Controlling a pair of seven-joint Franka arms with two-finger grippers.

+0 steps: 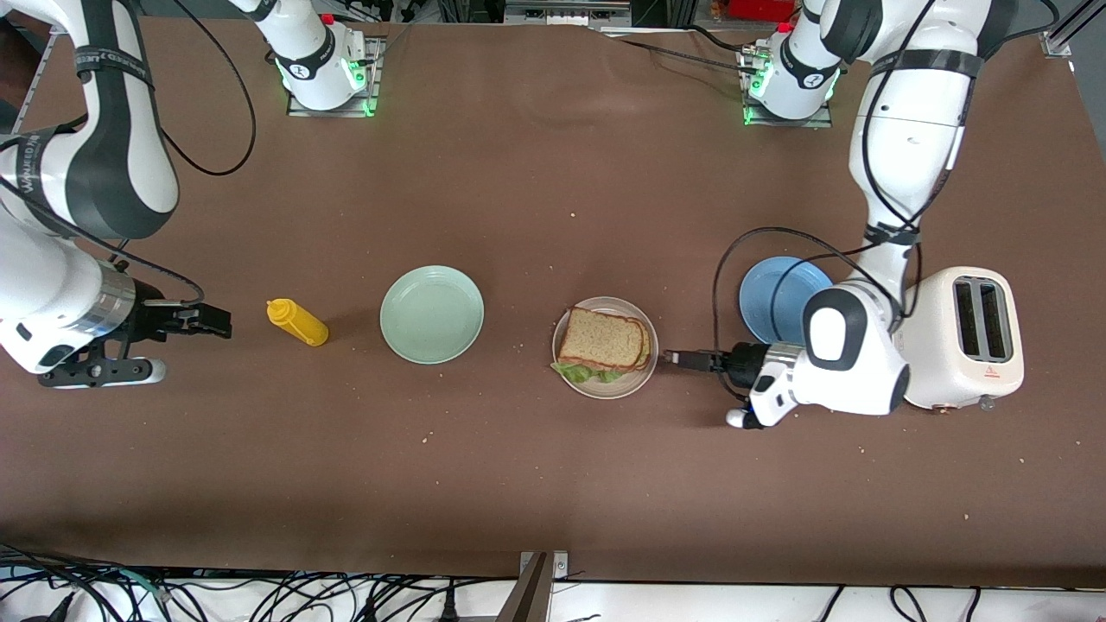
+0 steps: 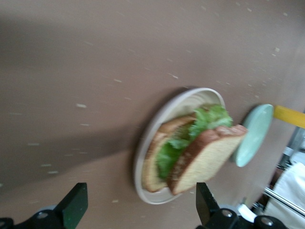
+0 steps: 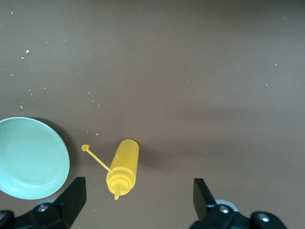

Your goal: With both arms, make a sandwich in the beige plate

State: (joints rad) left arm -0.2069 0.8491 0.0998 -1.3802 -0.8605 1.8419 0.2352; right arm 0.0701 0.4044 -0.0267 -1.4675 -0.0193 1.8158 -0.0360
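Both claws wide | left wrist view: sandwich (image 2: 193, 150) lettuce (image 2: 209, 117), blurry; front: mostly hidden

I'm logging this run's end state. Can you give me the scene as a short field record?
sandwich: two bread slices with lettuce between, on the beige plate
left pincer: open, empty, beside the beige plate toward the left arm's end
right pincer: open, empty, beside the yellow squeeze bottle
mint-green plate: bare, between bottle and beige plate
blue plate: beside the white toaster
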